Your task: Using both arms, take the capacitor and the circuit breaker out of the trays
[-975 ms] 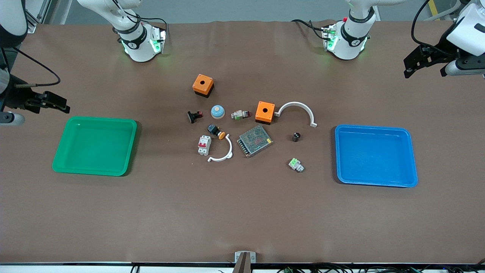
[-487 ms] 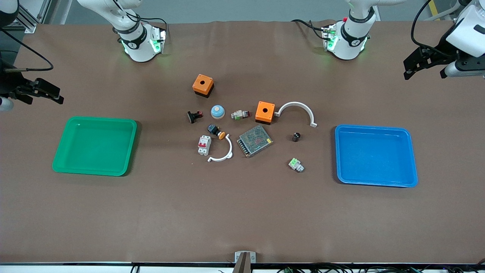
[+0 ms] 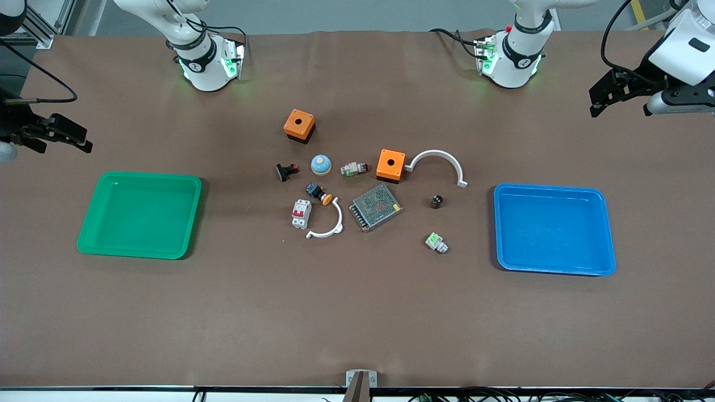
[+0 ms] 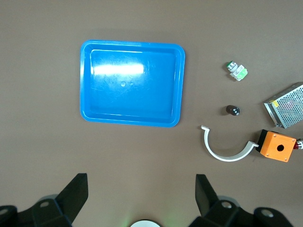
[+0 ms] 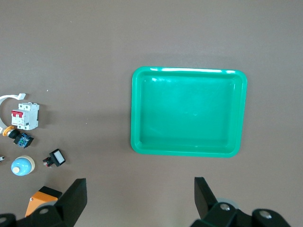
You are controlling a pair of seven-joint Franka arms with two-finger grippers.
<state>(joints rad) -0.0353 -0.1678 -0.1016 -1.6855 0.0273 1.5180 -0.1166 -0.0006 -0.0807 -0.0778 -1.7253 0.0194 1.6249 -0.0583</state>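
**Q:** Capacitor and breaker: where are they found?

**A:** The capacitor is seen upright on the desk, between the mesh-topped supply and the blue tray, apart from both. It is also picked up in the left wrist view, near one end of the large white arc. The breaker is laid flat toward the right arm's end of the cluster, just beside the small white arc and a little nearer the front camera than the orange-capped button. Its red levers are shown in the right wrist view.

**Q:** How are the grippers placed?

**A:** The left gripper is held in the air above the desk's edge at the left arm's end, past the blue tray. Its jaws are spread wide, with nothing between them. The right gripper is held in the air at the right arm's end, over bare desk by the green tray. Its jaws are likewise spread apart and nothing is gripped.

**Q:** And the trays?

**A:** Nothing is carried in either one. The blue tray is framed whole in the left wrist view, the green one in the right wrist view.
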